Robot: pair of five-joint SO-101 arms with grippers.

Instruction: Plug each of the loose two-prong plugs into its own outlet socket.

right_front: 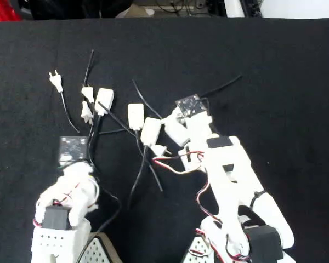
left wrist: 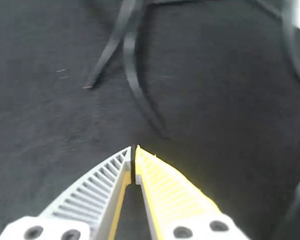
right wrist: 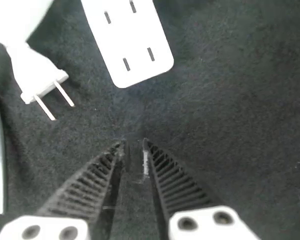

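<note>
Right gripper [right wrist: 132,145] barely parted, empty; two-prong plug [right wrist: 35,72] looks light and rigid, so pinch its body, not the prongs.

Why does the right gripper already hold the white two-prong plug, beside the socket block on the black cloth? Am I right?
Not quite. The right gripper holds nothing. The white two-prong plug lies loose on the black cloth, apart from the gripper's fingertips, and it is beside the socket block as you said. The right wrist view shows this.
</note>
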